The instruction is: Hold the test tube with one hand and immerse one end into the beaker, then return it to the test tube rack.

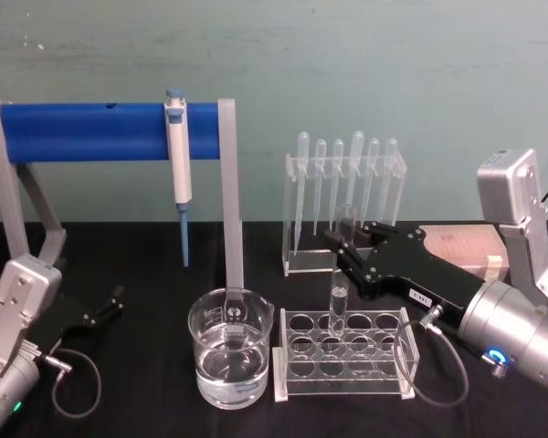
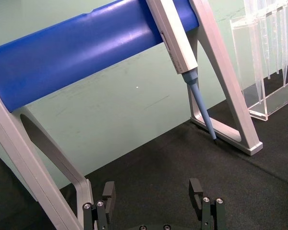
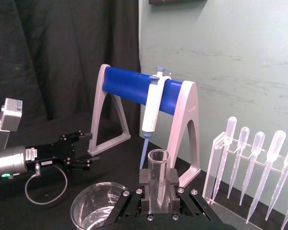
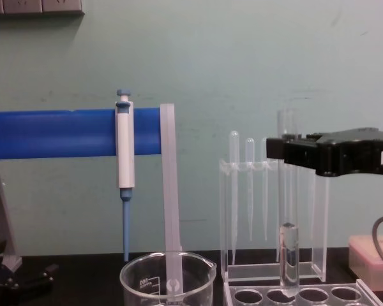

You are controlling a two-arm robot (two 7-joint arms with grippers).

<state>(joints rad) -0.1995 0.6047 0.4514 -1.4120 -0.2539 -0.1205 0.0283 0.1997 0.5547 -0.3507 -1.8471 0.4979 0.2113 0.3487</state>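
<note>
The test tube (image 1: 340,274) stands upright with my right gripper (image 1: 343,243) shut on its upper part, just under the open rim. Its rounded bottom is level with a back-row hole of the clear rack (image 1: 384,383). In the chest view the test tube (image 4: 287,210) hangs from the right gripper (image 4: 282,150), which comes in from the right. The right wrist view shows the test tube (image 3: 158,172) clamped between the fingers (image 3: 174,182). The beaker (image 1: 230,351), partly filled with clear liquid, sits left of the rack. My left gripper (image 1: 117,299) rests open at the far left.
A blue-barred stand (image 1: 110,132) carrying a white-and-blue pipettor (image 1: 177,155) rises behind the beaker. A clear holder of bulb-topped pipettes (image 1: 345,182) stands behind the rack. A pink box (image 1: 466,246) lies at the back right. Black cloth covers the table.
</note>
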